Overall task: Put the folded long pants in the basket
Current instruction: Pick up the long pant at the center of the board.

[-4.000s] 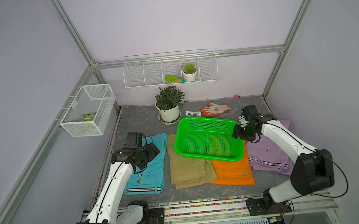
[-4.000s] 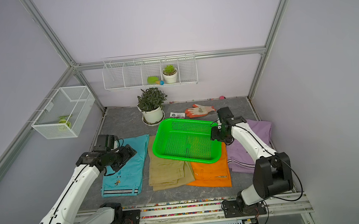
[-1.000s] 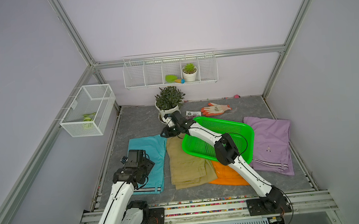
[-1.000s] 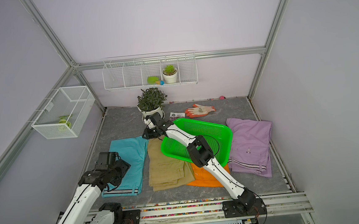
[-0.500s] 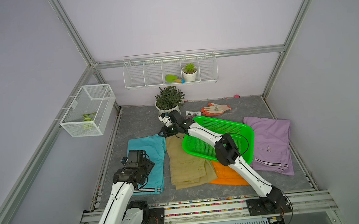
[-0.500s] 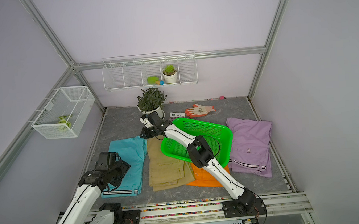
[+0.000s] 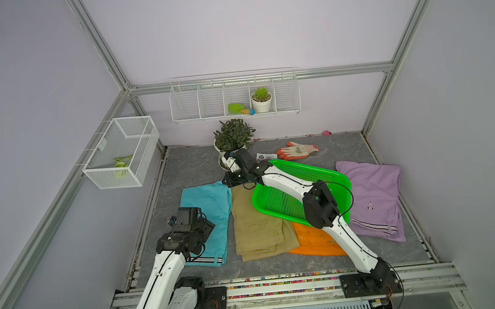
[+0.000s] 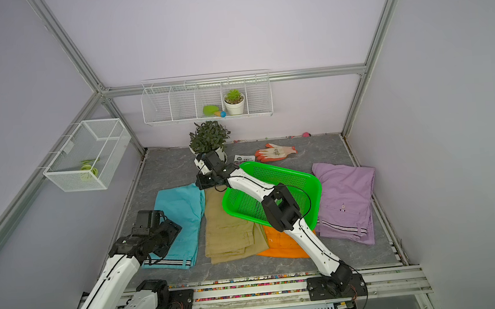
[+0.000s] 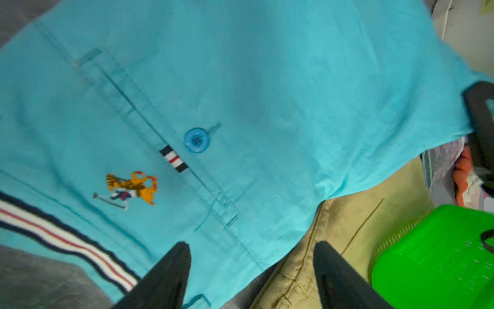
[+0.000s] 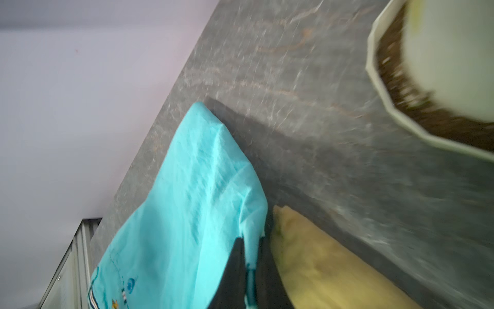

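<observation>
Left hand agape, right hand tight

The place is a robot test cell in a lab. Plain lilac walls sit inside an aluminium frame around a small grey marbled tabletop. Two white robot arms, the left arm and the right arm, are mounted on a metal rail with loose cables at the front. Folded trousers, a green basket, a potted plant, a glove, a wire shelf and a wire bin are set out like household props.
</observation>
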Robot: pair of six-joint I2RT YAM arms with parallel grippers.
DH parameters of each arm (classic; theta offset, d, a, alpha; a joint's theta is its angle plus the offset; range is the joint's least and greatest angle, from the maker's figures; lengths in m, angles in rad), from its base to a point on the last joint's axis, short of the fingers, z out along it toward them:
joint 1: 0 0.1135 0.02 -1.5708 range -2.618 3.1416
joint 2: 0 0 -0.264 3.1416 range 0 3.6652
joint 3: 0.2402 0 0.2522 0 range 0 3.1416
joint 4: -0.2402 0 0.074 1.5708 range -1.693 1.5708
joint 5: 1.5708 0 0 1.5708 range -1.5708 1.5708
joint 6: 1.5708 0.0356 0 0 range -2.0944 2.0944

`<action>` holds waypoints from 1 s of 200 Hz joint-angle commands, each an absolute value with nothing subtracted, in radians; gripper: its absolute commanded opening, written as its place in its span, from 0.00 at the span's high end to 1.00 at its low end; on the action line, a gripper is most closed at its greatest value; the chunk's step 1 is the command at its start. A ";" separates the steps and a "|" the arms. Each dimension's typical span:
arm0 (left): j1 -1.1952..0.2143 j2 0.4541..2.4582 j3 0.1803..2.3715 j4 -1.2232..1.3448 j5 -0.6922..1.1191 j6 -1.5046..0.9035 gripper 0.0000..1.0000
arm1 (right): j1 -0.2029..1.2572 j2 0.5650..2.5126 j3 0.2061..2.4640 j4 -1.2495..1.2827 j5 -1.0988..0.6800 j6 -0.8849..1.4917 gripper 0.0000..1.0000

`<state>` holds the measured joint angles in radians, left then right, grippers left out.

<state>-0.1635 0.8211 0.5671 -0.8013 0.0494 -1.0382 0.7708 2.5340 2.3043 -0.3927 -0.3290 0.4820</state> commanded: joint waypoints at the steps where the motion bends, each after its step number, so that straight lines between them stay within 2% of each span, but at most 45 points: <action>1: -0.159 0.824 0.539 -0.753 0.112 -1.037 0.17 | 0.696 2.415 2.221 -0.316 -0.193 0.505 1.00; 43: -0.159 0.843 0.486 -0.726 0.187 -1.081 0.16 | 0.655 2.383 2.068 -0.247 -0.193 0.533 1.00; 73: -0.160 0.854 0.374 -0.564 0.268 -1.121 0.17 | 0.656 2.383 2.058 -0.235 -0.229 0.539 1.00; 122: -0.160 0.912 0.339 -0.408 0.242 -1.140 0.21 | 0.658 2.363 2.033 -0.230 -0.263 0.526 1.00; 141: -0.159 0.954 0.298 -0.281 0.291 -1.186 0.27 | 0.658 2.350 2.023 -0.226 -0.272 0.527 1.00; 163: -0.159 1.017 0.297 -0.259 0.300 -1.187 0.36 | 0.658 2.339 2.018 -0.222 -0.277 0.529 1.00; 184: -0.160 1.069 0.296 -0.265 0.271 -1.171 0.46 | 0.658 2.333 2.017 -0.221 -0.291 0.538 1.00; 200: -0.160 1.094 0.295 -0.254 0.268 -1.157 0.58 | 0.659 2.327 2.015 -0.222 -0.297 0.543 1.00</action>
<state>-0.1623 1.0378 0.3248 -0.2588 0.2897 -1.1767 0.6476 2.3852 2.0373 -0.2298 -0.2474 0.5289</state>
